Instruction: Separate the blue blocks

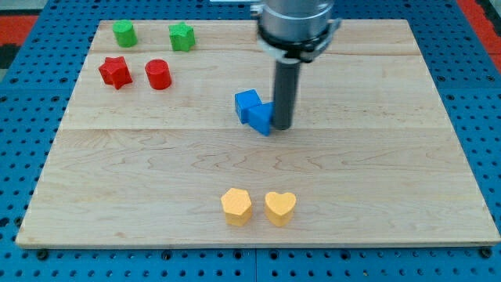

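A pale wooden board (391, 157) of glued planks with visible seams fills most of the view. It lies on a blue pegboard (477, 117) dotted with regular holes, seen on the left, right and near sides. At the far corners, red patches (23, 23) show. Light is even and soft.

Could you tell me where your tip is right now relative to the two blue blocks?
My tip is near the board's middle, right against the view's right side of the two touching blue blocks.
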